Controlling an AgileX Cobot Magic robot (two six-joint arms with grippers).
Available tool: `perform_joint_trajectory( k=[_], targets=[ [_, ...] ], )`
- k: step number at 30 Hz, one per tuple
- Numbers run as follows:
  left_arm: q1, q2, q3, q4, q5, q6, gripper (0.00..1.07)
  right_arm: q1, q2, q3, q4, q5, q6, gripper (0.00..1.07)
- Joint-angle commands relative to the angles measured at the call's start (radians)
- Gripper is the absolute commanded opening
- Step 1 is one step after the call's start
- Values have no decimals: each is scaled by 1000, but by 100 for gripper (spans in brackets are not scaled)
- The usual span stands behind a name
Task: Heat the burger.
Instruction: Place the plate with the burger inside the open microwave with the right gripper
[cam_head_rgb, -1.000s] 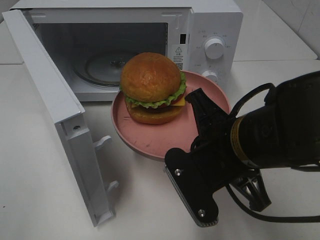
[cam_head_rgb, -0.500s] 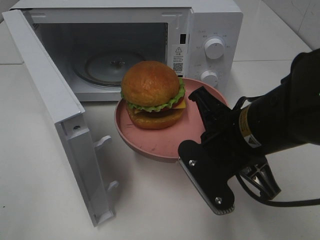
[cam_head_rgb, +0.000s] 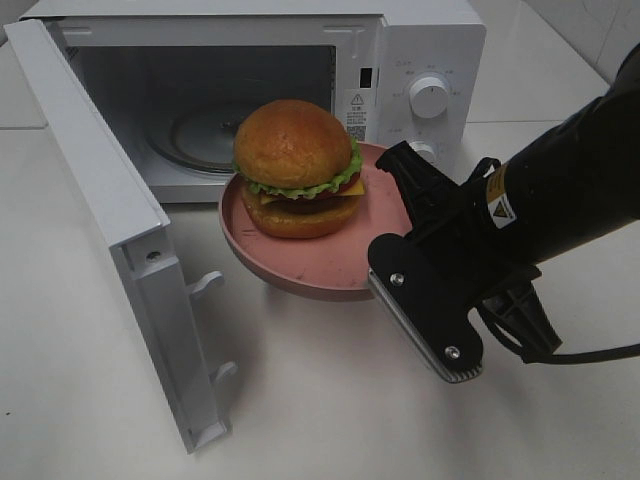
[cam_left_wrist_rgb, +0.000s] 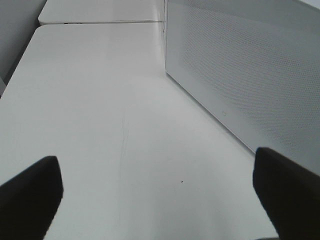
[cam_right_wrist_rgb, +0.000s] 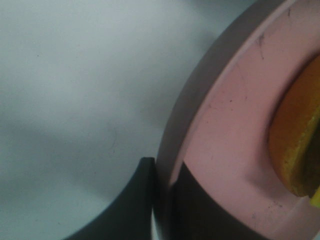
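The burger (cam_head_rgb: 295, 165), with its golden bun, green lettuce and yellow cheese edge, rides on a round pink plate (cam_head_rgb: 300, 268). The plate hangs above the table just in front of the open microwave (cam_head_rgb: 430, 50). My right gripper (cam_head_rgb: 397, 172) is shut on the plate's right rim. In the right wrist view its dark fingers (cam_right_wrist_rgb: 145, 200) clamp the plate rim (cam_right_wrist_rgb: 235, 135), with the bun's edge (cam_right_wrist_rgb: 297, 145) beyond. My left gripper (cam_left_wrist_rgb: 157, 200) is open over bare table beside the door, with nothing between its fingertips, and is out of the exterior high view.
The microwave door (cam_head_rgb: 100, 200) swings wide open to the left, its latch hooks pointing toward the plate. The glass turntable (cam_head_rgb: 205, 130) lies inside the cavity. Control knobs (cam_head_rgb: 430, 97) sit close behind my right arm. The door's perforated panel (cam_left_wrist_rgb: 240, 65) stands next to the left gripper.
The plate with the burger has risen slightly and edged toward the microwave opening. My right arm has shifted up and to the right. The left gripper is unchanged.
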Motion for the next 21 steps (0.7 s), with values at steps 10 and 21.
perform_joint_trajectory(
  k=[10, 21],
  targets=[
    [-2, -24, 3, -1, -9, -2, 98, -87, -8, -19, 231, -79, -335, 0],
    [-2, -24, 3, -1, -9, -2, 98, -87, -5, -19, 227, -122, -300, 0]
  ],
)
